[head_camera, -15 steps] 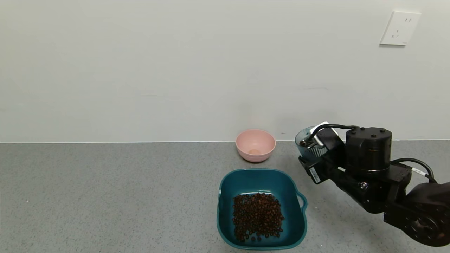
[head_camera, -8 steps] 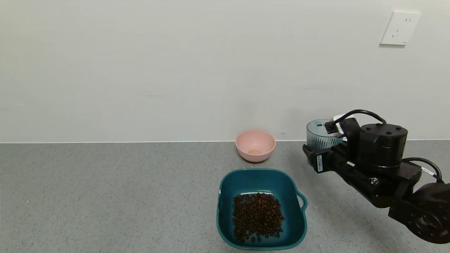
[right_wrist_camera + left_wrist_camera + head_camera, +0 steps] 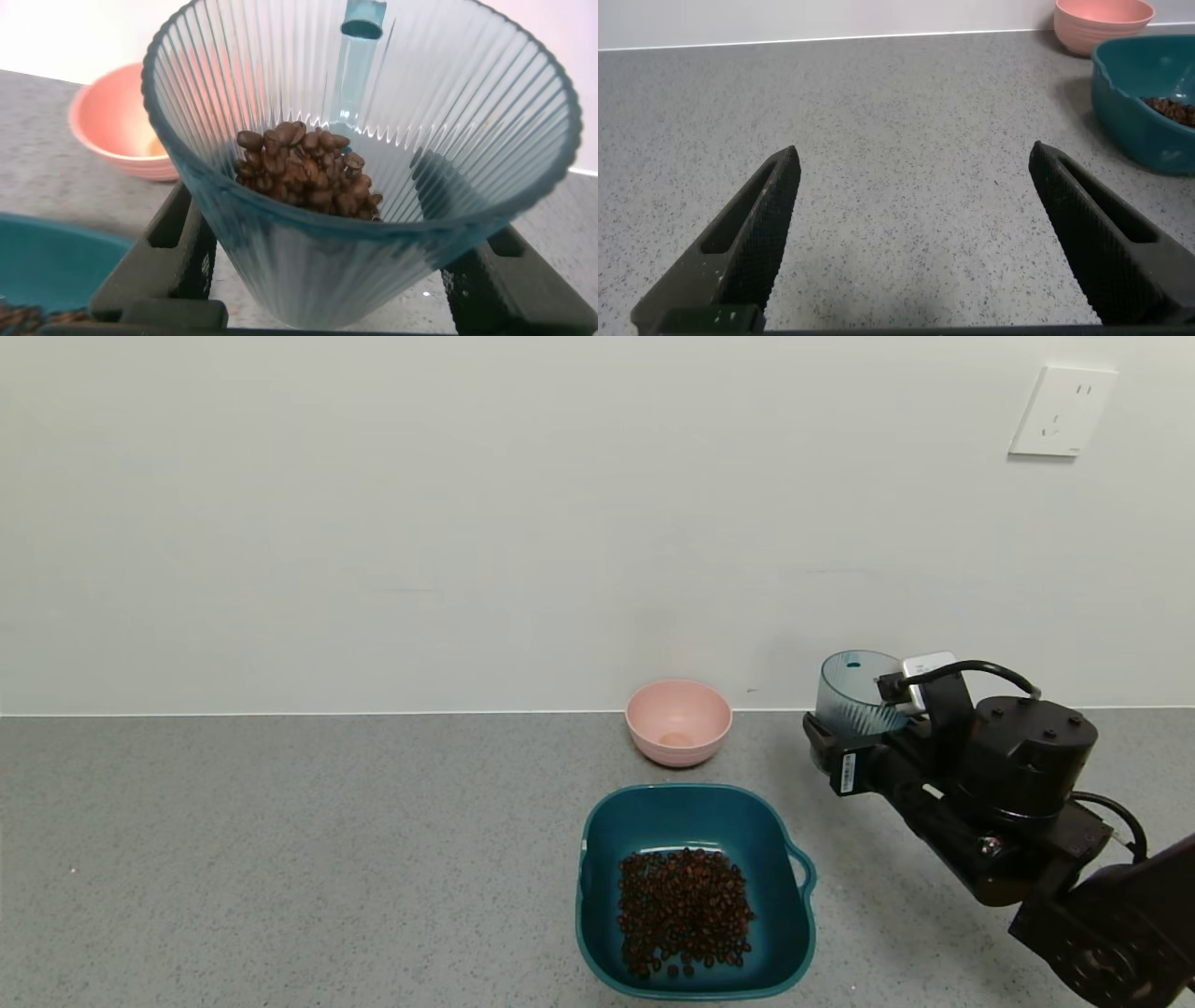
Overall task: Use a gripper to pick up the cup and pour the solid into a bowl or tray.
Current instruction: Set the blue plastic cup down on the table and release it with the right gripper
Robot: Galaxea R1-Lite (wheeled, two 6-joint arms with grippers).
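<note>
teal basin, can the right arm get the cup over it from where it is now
Probably yes. The right end effector holds the ribbed translucent grey-blue cup lifted, just beyond the handle side of the deep teal plastic basin. Only bare grey counter lies between; the small pink round bowl sits off that path.

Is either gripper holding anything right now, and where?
The right gripper holds the ribbed translucent grey-blue plastic cup by its lower sides; the left gripper is open, holding nothing.

The grey speckled countertop (image 3: 280, 859) carries a teal basin (image 3: 597, 915) holding coffee beans (image 3: 684, 910), with a small pink bowl (image 3: 679, 721) just behind it near the wall.
</note>
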